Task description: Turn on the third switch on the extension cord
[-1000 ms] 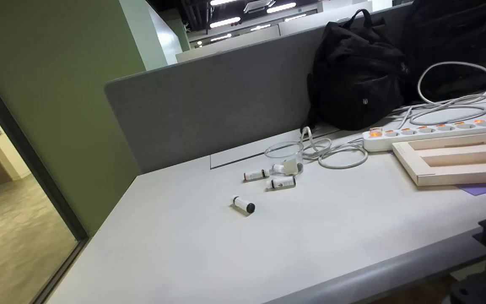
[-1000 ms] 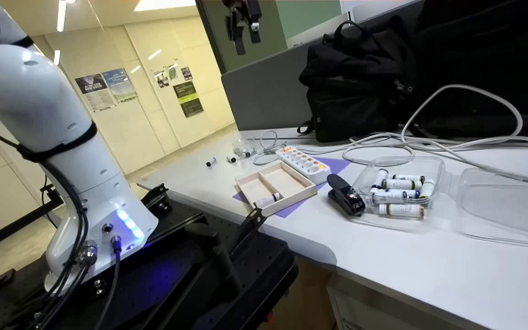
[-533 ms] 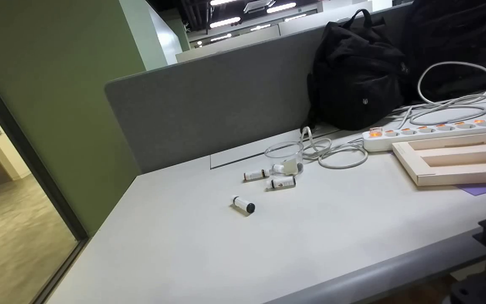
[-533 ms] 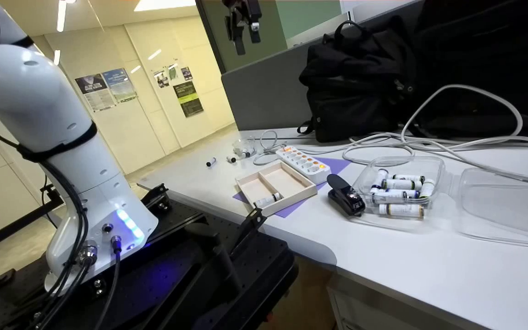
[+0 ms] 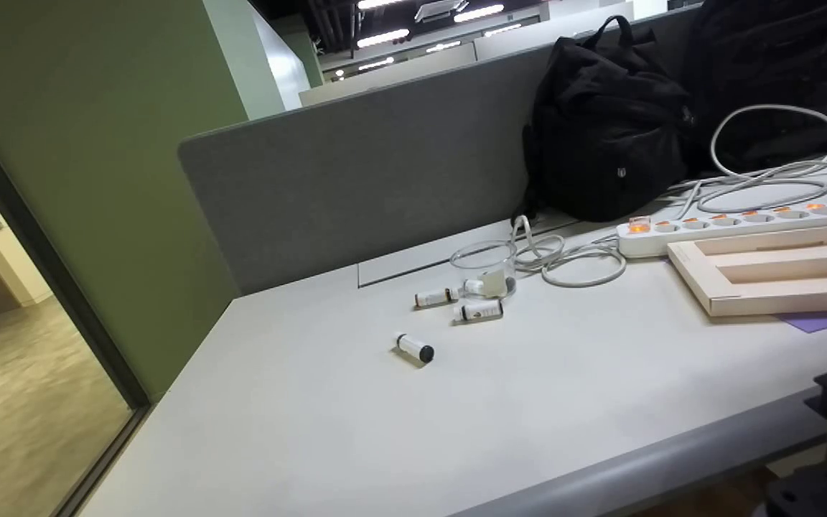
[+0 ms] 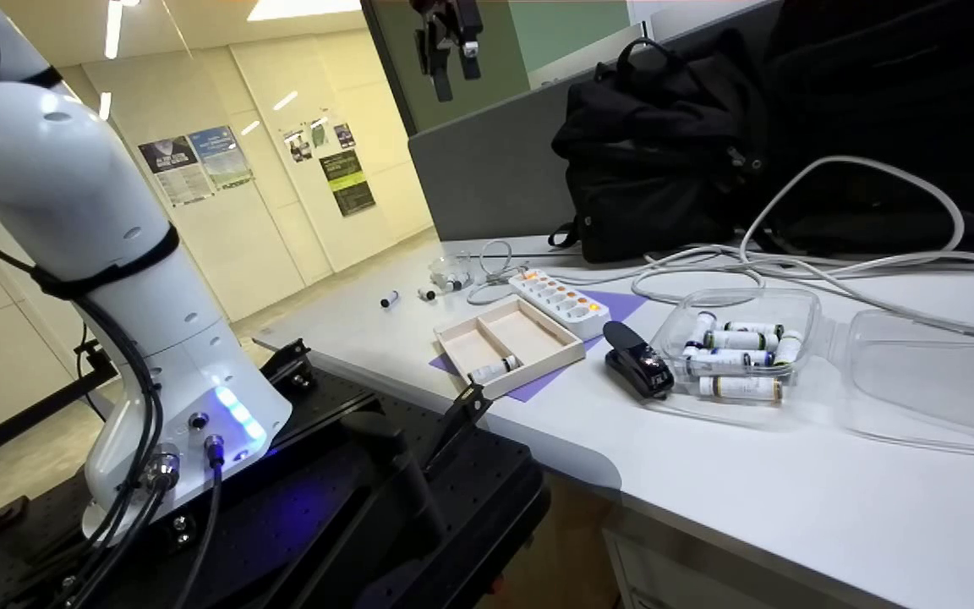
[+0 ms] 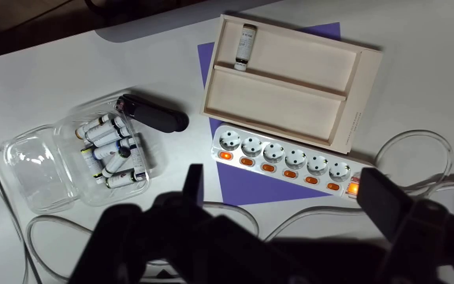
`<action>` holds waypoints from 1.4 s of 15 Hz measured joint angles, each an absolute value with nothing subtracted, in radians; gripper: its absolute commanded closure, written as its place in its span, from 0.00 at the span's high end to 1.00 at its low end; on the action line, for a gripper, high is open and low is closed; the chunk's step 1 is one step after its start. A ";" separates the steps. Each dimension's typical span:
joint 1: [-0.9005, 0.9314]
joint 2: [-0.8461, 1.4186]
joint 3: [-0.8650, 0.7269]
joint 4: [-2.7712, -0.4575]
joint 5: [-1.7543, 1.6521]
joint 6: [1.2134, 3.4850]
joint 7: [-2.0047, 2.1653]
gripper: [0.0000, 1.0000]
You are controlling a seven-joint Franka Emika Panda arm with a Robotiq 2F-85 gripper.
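In the wrist view the gripper is spread wide, its black fingers well apart with nothing in their grasp. In an exterior view it hangs high over the desk, fingers pointing down.

Well below lies the extension cord, flat on the desk; in the wrist view one finger overlaps its cable end. It carries six sockets, each with an orange switch beside it. The switch at the end away from the cable glows, and so does the larger one at the cable end — the rest look duller. A white cable loops across the desk.

Just beside the row of sockets sits a wooden tray, with a small bottle lying in the compartment farther from the cord. A purple sheet shows from under both.

Near the other end, a black stapler-like tool lies beside a clear plastic box — lid folded open, many bottles inside.

More bottles lie by a coiled cable. In both exterior views a black backpack stands by a grey partition. The white arm shows a blue light at its base.
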State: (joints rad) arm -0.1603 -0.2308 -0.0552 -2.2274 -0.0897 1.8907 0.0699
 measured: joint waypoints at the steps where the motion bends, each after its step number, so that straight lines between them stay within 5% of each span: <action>1: -0.160 -0.231 -0.055 -2.227 -0.090 1.891 0.070 1.00; 3: -0.160 -0.226 -0.058 -2.228 -0.088 1.906 0.079 1.00; 4: -0.160 -0.216 -0.062 -2.228 -0.080 1.933 0.084 0.75; 5: -0.160 -0.198 -0.069 -2.231 -0.050 1.984 0.080 0.74; 15: -0.172 0.196 -0.128 -2.149 0.422 2.265 -0.219 0.04; 21: -0.180 0.394 -0.124 -2.009 0.360 2.240 -0.198 0.01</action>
